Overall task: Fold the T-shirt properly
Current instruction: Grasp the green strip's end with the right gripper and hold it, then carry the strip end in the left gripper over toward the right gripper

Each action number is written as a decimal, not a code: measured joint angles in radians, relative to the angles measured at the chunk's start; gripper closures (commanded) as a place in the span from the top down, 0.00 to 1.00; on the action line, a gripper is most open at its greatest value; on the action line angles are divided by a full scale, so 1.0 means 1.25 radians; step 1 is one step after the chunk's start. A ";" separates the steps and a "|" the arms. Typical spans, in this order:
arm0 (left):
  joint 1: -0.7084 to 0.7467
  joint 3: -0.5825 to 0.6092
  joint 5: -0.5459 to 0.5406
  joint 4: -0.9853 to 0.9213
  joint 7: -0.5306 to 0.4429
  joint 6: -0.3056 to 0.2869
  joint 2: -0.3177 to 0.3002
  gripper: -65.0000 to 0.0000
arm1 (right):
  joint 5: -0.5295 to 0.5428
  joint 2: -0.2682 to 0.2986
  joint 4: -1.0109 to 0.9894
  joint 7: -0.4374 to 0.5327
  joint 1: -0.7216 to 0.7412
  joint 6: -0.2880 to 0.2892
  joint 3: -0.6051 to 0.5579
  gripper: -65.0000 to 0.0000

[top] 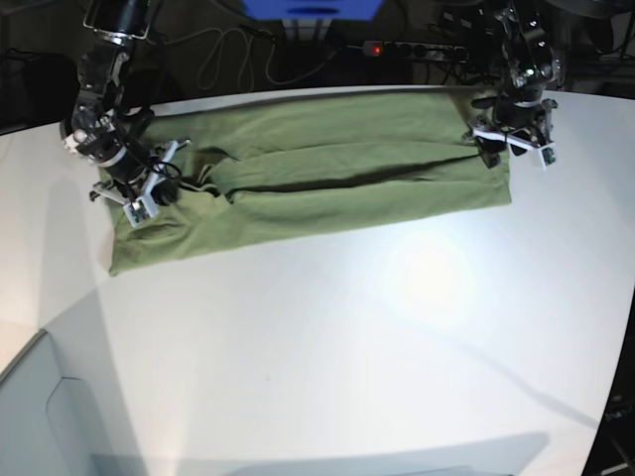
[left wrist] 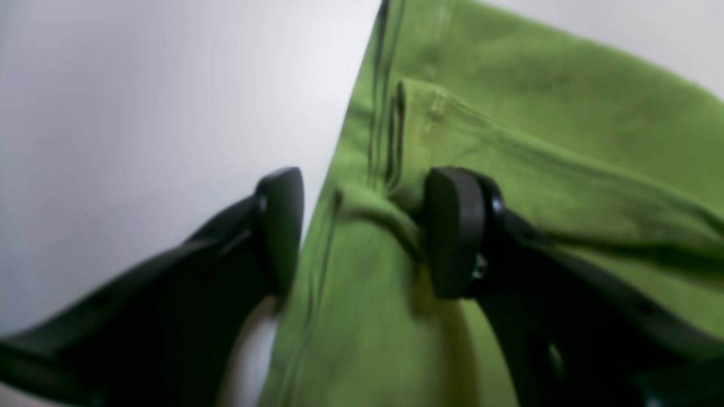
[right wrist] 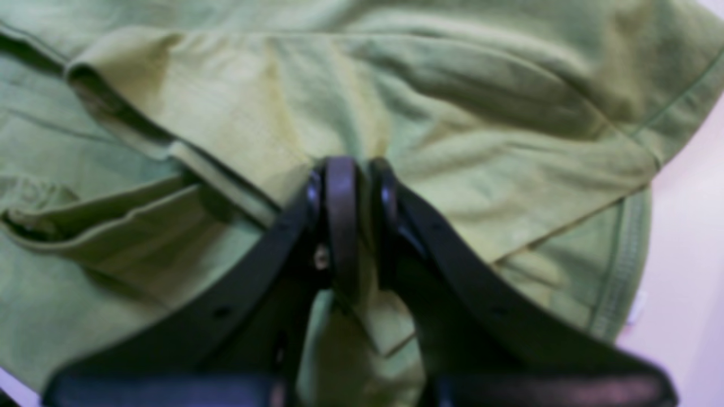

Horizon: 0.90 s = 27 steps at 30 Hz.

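The olive-green T-shirt [top: 327, 178] lies as a long, wrinkled band across the far part of the white table [top: 347, 337]. My right gripper [right wrist: 362, 217] sits at its end on the base view's left [top: 159, 188]. Its jaws are shut with a ridge of cloth [right wrist: 430, 169] pinched between them. My left gripper [left wrist: 367, 232] is at the other end [top: 508, 147], open, straddling the hemmed edge of the shirt [left wrist: 509, 141]. One finger [left wrist: 455, 232] presses on a small fold; the other finger [left wrist: 280, 226] is over bare table.
A power strip [top: 412, 48] with a red light and cables lie behind the table's far edge. A blue object [top: 313, 8] stands at the back. The table's front-left edge [top: 40, 337] runs diagonally.
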 measured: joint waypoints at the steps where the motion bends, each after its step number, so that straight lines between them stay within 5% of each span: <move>1: -0.002 0.000 -0.003 -0.009 -0.007 0.000 -0.002 0.50 | 0.000 0.000 0.000 -0.001 0.002 0.000 0.000 0.04; 7: -0.006 0.020 -0.003 -0.034 -0.025 0.001 -0.005 0.26 | 0.000 0.000 -0.001 0.001 0.002 0.000 0.000 0.04; 15: -0.006 0.058 0.000 -0.033 -0.034 0.004 -0.006 0.22 | 0.000 0.000 -0.001 0.001 0.002 0.000 0.000 0.04; 19: -0.004 0.058 -0.003 -0.027 -0.027 0.003 -0.005 0.00 | 0.000 0.000 -0.001 0.001 0.002 0.000 0.000 0.04; 27: 0.006 0.057 0.002 0.023 0.028 0.008 -0.002 0.00 | 0.000 0.000 -0.001 0.001 0.002 0.000 0.000 0.04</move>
